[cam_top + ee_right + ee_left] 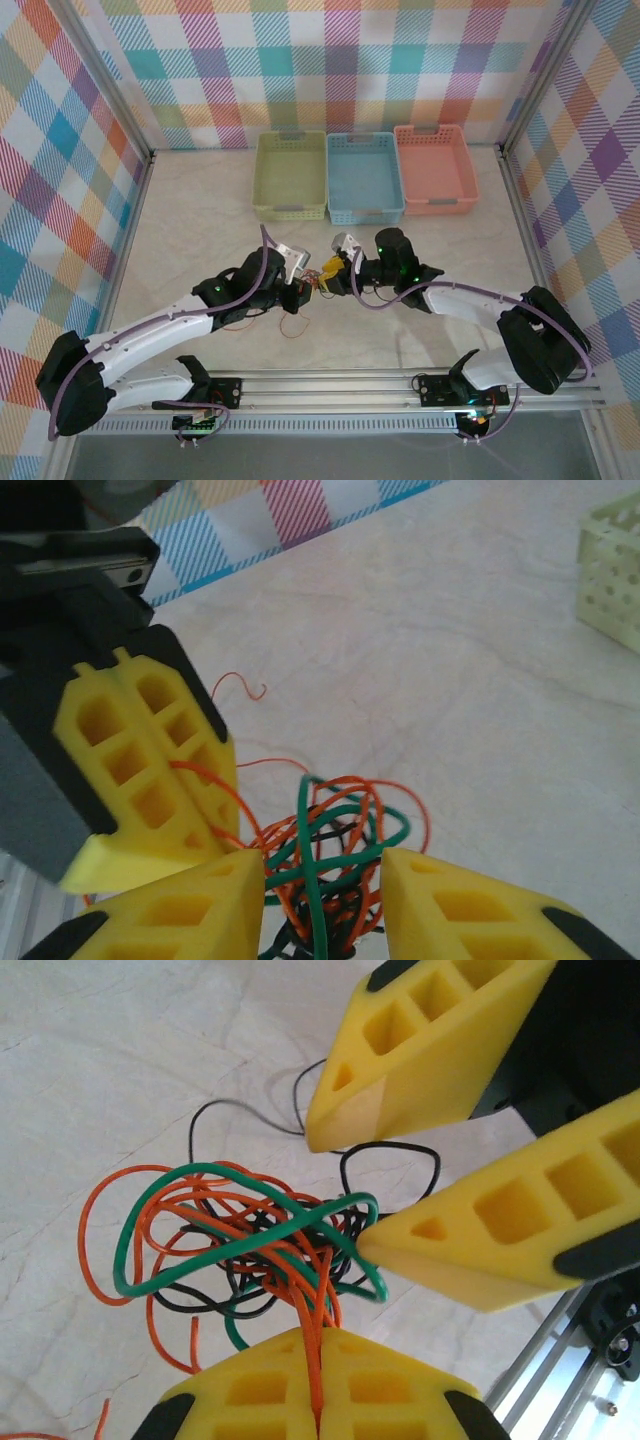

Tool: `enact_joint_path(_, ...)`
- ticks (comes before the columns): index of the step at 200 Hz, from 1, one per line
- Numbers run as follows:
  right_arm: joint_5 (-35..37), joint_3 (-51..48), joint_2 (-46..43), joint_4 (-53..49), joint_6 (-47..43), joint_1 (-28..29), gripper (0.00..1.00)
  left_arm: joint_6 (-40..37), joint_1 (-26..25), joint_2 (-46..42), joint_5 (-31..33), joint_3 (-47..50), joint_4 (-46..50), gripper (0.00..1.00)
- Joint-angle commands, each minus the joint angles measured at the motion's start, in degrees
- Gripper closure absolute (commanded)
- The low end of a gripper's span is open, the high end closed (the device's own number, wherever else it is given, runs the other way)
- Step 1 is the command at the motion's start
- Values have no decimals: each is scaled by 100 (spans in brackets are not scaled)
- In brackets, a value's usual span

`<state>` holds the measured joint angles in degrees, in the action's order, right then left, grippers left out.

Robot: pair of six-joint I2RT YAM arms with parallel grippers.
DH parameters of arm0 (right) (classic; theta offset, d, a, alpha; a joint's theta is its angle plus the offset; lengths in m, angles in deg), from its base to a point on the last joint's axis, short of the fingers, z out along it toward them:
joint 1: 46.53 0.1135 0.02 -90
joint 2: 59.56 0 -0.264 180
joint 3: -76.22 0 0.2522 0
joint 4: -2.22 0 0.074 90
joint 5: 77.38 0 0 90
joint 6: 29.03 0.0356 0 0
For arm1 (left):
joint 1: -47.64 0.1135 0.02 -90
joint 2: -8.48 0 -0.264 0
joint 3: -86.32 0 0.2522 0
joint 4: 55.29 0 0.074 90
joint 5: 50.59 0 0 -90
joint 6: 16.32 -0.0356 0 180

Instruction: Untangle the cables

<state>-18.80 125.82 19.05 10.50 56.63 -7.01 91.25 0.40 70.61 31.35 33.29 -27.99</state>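
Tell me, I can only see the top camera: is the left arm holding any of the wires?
Observer: Yes. The left gripper has its fingers shut on a few red-orange strands of the cables.
Operator: What about the other arm?
Observer: The right gripper has its fingers open, one on each side of the cables, with gaps showing.
Operator: Which colours are mixed up in there?
Observer: Red-orange, black, and a green cable looping through the middle.

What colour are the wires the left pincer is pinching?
Orange-red. The left pincer is shut on a few orange-red wires, clearest in the left wrist view.
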Motion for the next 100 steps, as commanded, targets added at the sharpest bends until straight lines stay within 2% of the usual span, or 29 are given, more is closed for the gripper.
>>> enact_joint_path(1, -353, 223, 61, -211, -414, 17, 66, -179, 134, -192, -20, 194, -6, 100)
enact_joint_path(100, -295, 701, 718, -752, -431, 20, 70, -148, 272, -313, -240, 438, -292, 100)
